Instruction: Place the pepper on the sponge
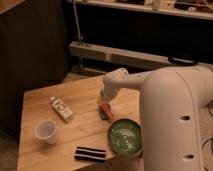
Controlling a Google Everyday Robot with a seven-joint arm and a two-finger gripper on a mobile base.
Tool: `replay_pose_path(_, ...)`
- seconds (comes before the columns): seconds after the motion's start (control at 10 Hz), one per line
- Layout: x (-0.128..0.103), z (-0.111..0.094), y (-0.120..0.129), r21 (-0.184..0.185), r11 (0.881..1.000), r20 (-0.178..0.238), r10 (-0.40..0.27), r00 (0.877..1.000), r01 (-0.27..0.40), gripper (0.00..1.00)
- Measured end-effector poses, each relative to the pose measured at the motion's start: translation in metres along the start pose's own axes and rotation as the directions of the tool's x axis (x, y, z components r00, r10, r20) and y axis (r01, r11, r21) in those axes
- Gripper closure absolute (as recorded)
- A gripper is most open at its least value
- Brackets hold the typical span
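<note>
Orange-red pepper [105, 109] sits right under the tool [104, 102], seemingly on the bluish sponge [102, 115] on the bench [82, 97]. Can't tell if the tool's clamped or let go. Risk imo: the tapered pepper rolls off that small pad toward the green bowl [125, 136].

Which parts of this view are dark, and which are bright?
Camera view: warm, dim light; the background beyond the wooden table is almost black. The gripper hangs over mid-table at the pepper, and the spot beneath them is dark. The white arm is the brightest surface.
</note>
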Motion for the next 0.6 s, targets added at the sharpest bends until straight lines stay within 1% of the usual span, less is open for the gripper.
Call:
replay_pose_path(0.1,-0.0005,0.0013,0.0018,0.003,1.000,-0.002,-0.001,1.000,0.001,0.22)
replay_pose_path(0.3,0.0003,0.0034,-0.0003,0.003,1.000,-0.004,0.006,1.000,-0.006,0.20)
replay_pose_path(0.6,-0.0009,0.0072,0.0007,-0.040,0.999,0.005,0.009,1.000,-0.009,0.20)
